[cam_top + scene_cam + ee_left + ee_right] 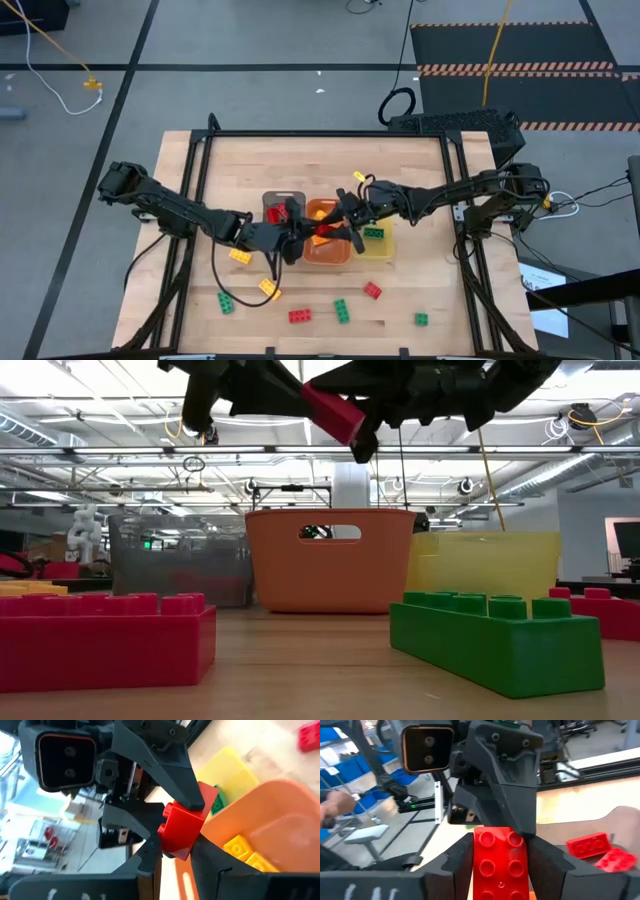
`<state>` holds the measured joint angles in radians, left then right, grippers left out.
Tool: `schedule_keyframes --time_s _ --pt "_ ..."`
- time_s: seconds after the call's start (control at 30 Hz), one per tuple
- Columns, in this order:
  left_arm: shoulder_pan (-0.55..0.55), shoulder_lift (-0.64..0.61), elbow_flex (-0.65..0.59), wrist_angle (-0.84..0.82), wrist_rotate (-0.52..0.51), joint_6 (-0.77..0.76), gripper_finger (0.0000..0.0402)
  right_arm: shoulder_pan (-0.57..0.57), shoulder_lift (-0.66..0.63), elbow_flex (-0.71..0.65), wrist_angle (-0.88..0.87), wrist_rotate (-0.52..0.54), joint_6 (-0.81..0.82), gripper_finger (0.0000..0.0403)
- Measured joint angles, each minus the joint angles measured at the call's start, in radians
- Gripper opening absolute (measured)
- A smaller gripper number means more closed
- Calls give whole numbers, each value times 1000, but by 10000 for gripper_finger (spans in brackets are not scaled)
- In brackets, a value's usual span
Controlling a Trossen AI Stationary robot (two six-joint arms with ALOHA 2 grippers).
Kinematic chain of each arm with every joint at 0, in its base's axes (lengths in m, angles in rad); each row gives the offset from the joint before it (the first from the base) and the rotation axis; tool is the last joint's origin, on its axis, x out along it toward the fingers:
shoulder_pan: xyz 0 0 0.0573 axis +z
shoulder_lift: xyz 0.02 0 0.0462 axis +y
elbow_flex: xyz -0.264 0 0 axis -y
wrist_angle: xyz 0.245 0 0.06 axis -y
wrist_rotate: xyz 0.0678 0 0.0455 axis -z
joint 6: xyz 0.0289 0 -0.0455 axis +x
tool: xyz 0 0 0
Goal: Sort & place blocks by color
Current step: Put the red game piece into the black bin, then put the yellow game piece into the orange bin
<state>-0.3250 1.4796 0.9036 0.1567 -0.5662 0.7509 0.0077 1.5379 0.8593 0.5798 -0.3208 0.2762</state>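
Two big bricks fill the low view's foreground: a red brick (100,645) and a green brick (497,640), lying on the wooden table (420,170). Seen from above, more loose bricks are scattered along the near edge, among them a green one (226,302), a yellow one (269,289) and a small green one (421,319). Behind them three trays are lined up: a grey tray (284,198), an orange tray (325,247) and a yellow tray (376,247). Two red bricks (597,851) lie in the grey tray, yellow ones (247,852) in the orange.

Above the orange tray, a red block (322,229) is gripped from opposite sides by both claws at once: the left gripper (296,230) and the right gripper (340,223) are both clenched on it. Beyond the table, a workshop with ceiling beams and shelving is seen.
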Motion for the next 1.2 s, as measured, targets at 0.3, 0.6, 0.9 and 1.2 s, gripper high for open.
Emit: schedule_keyframes --time_s 0.3,0.6,0.9,1.2 --pt "-48 -13 0 -140 -218 -19 73 -2 0 2 -1 116 -39 151" --pt "-70 -57 -3 -518 -309 -372 73 -1 -20 2 13 112 -62 152" --pt "-50 -131 -2 -808 -326 -775 96 -1 -34 2 -17 111 -63 153" --pt "-45 -146 -1 -860 -79 -986 200 -1 -37 2 -39 111 -61 153"
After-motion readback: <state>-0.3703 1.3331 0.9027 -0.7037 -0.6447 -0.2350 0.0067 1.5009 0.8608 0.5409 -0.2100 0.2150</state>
